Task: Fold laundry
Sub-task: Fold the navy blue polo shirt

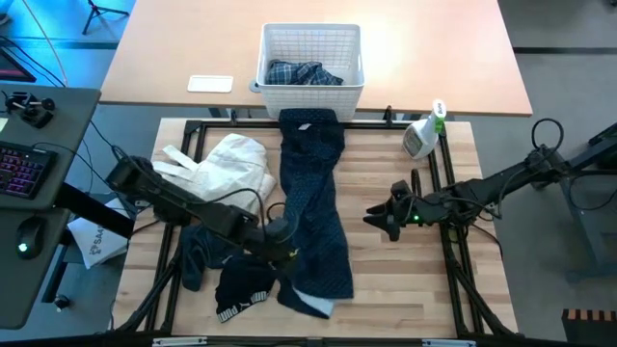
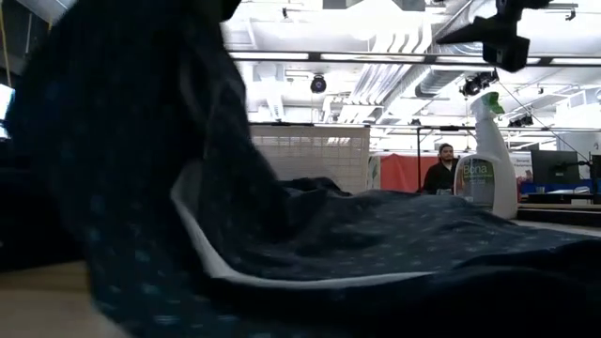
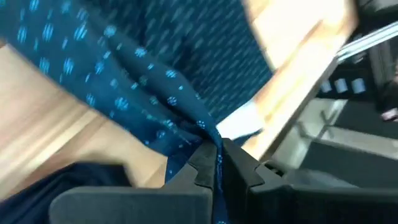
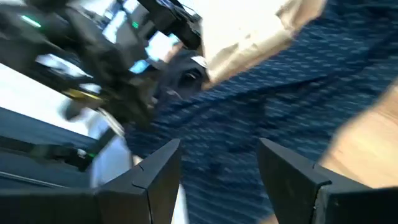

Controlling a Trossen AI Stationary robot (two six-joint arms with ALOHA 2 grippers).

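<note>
Reads "bona" on the spray bottle (image 2: pixel 488 160) standing at the surface's (image 1: pixel 386 280) far right corner. Holds a plaid shirt (image 1: pixel 304 73) inside the white basket (image 1: pixel 310 89). Left gripper (image 1: pixel 277 234) fingers pinched on the dotted navy shirt (image 1: pixel 313 207) stretched along the middle; right gripper (image 1: pixel 379 220) fingers spread, just beside it.

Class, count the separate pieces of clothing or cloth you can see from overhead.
5: plaid shirt in the basket; navy dotted shirt mid-table; white cloth beside it; two dark pieces near the front. More may be hidden.

1. A robotics lab in an open, industrial hall.
2. Exposed ducts (image 2: pixel 404 70) and strip lights overhead.
3. Wooden work table (image 1: pixel 386 280) framed by black rails.
4. Backlit keyboard (image 1: pixel 24 172) and mouse (image 1: pixel 29 234) on a side desk.
5. Person (image 2: pixel 439 171) standing far behind.
</note>
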